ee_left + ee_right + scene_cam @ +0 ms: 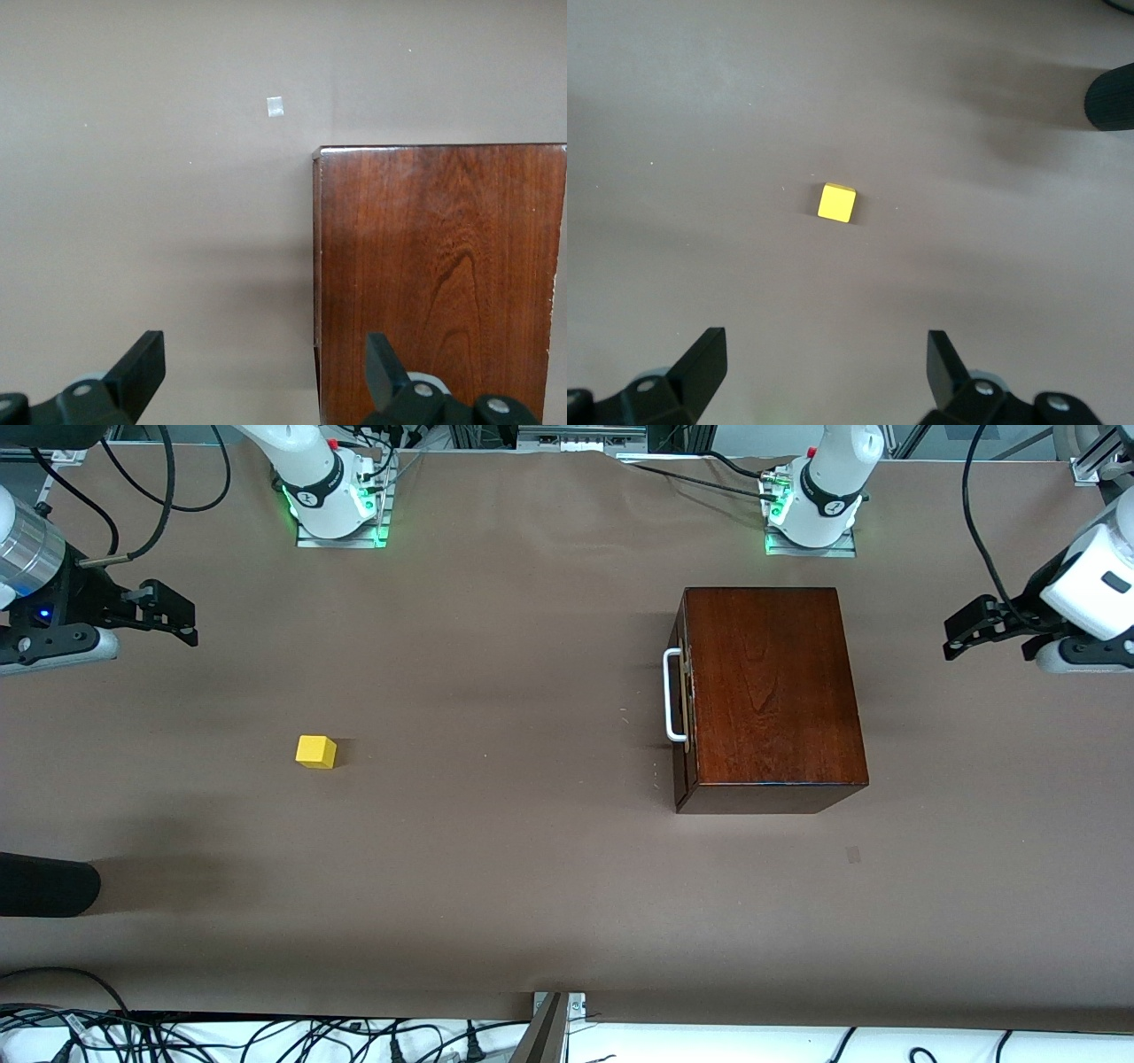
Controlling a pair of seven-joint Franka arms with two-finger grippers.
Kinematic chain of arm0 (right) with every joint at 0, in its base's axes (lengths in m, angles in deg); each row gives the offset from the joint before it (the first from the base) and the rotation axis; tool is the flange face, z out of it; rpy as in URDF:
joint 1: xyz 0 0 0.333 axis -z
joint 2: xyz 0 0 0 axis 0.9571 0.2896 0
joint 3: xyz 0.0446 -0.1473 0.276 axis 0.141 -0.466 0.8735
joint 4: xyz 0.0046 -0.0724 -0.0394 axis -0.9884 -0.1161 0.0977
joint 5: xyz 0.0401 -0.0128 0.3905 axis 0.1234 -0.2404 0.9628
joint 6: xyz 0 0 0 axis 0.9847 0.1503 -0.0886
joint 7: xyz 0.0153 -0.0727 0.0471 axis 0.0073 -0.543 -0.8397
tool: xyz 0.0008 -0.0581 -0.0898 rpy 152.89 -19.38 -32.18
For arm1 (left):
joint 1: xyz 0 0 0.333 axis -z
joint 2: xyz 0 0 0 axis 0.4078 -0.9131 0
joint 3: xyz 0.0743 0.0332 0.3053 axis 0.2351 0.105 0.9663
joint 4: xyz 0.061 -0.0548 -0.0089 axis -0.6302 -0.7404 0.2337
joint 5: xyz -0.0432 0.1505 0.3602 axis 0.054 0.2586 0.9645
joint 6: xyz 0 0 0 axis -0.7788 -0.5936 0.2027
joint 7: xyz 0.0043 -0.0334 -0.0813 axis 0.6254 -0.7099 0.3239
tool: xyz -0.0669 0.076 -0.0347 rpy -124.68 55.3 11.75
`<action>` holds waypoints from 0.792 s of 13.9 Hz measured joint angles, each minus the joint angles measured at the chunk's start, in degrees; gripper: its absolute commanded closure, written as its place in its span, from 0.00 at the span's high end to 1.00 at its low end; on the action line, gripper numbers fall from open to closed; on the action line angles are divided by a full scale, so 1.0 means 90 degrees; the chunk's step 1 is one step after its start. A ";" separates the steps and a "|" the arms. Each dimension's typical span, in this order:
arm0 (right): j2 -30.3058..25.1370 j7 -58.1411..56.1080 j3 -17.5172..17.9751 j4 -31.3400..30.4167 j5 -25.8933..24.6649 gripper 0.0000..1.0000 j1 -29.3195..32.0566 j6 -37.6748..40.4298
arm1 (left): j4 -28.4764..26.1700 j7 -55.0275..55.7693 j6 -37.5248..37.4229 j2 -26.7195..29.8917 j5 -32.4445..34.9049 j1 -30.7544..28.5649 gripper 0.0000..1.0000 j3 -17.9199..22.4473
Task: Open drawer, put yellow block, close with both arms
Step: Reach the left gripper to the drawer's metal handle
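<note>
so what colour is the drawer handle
White U-shaped bar handle, clearest in the front view.

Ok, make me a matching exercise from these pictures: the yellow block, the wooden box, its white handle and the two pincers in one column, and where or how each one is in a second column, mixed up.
Things:
1. yellow block
2. wooden box
3. handle
4. left pincer
5. right pincer

Places or states:
A. open, at the right arm's end of the table
B. on the box's front, drawer shut
C. alone on the bare table, toward the right arm's end
D. open, at the left arm's end of the table
E. in front of the left arm's base

Pairs: 1-C, 2-E, 3-B, 4-D, 5-A
</note>
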 measured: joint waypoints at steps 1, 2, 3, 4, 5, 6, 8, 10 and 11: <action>0.0000 0.0000 0.0000 0.0000 0.0000 1.00 0.0000 0.0000 | -0.0008 0.0000 -0.0044 -0.0006 0.0000 0.0004 1.00 -0.0085; 0.0000 0.0000 0.0000 0.0000 0.0000 1.00 0.0000 0.0000 | -0.0012 0.0001 -0.0071 -0.0018 -0.0001 0.0006 1.00 -0.0198; 0.0000 0.0000 0.0000 0.0000 0.0000 1.00 0.0000 0.0000 | -0.0014 0.0004 -0.0081 -0.0040 -0.0003 0.0011 1.00 -0.0346; 0.0000 0.0000 0.0000 0.0000 0.0000 1.00 0.0000 0.0000 | -0.0015 0.0016 -0.0083 -0.0071 -0.0004 0.0030 1.00 -0.0531; 0.0000 0.0000 0.0001 0.0000 0.0000 1.00 0.0000 0.0000 | -0.0017 0.0087 -0.0084 -0.0116 -0.0007 0.0109 1.00 -0.0705; 0.0000 0.0000 0.0001 0.0000 0.0000 1.00 0.0000 0.0000 | -0.0017 0.0242 -0.0083 -0.0181 -0.0008 0.0286 1.00 -0.0813; 0.0000 0.0000 0.0001 0.0000 0.0000 1.00 -0.0001 0.0000 | -0.0017 0.0823 -0.0048 -0.0388 -0.0014 0.0768 1.00 -0.0979; 0.0000 0.0000 0.0001 0.0000 0.0000 1.00 -0.0001 0.0000 | -0.0017 0.1575 0.0118 -0.0673 -0.0016 0.1051 1.00 -0.1399; 0.0000 0.0000 0.0001 0.0000 0.0000 1.00 -0.0001 0.0000 | -0.0019 0.1956 0.0252 -0.0844 -0.0015 0.1167 1.00 -0.1634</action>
